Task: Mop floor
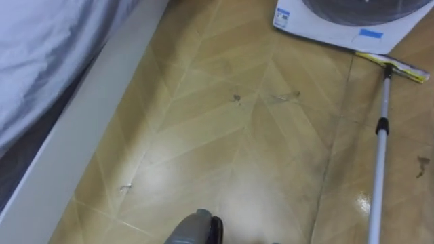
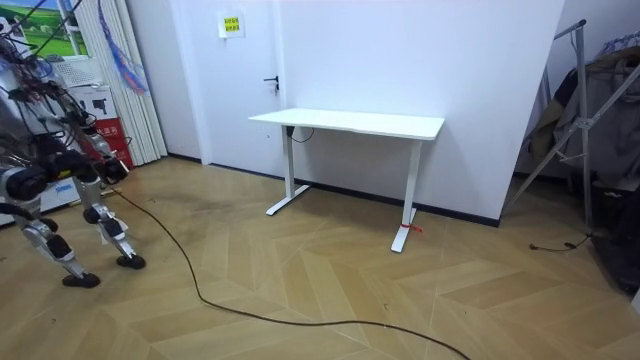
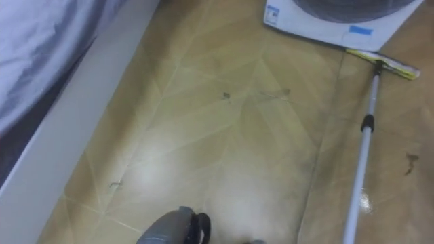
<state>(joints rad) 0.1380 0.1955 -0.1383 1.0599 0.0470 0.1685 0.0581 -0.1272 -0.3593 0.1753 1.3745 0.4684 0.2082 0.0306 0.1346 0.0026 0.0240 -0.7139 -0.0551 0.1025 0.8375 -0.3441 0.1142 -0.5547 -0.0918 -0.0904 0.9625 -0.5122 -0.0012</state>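
Stretching up the right side of the eye views, the mop [image 1: 380, 157] is running its white pole from the lower edge to a flat yellow head [image 1: 395, 66]. The head is resting on the herringbone wood floor [image 1: 224, 156], right at the foot of a white washing machine [image 1: 319, 27]. The pole's lower end is passing out of the picture, so whether fingers are spread or pinching it cannot be told.

The machine is blocking the way ahead of the head, and a bed [image 1: 41, 47] with a grey sheet and pale frame is closing off the left. A dark speck [image 1: 236, 98] and a brown stain [image 1: 423, 166] are lying on the boards.

The machine is carrying a small corner label [image 1: 282, 17] and a blue strip [image 1: 371, 33], neither readable.

In the room view the robot is standing at the left edge by curtains [image 2: 120, 60], well apart from a white bench [image 2: 350, 122]. A yellow notice [image 2: 231, 24] is hanging on the door, its writing too small to read.
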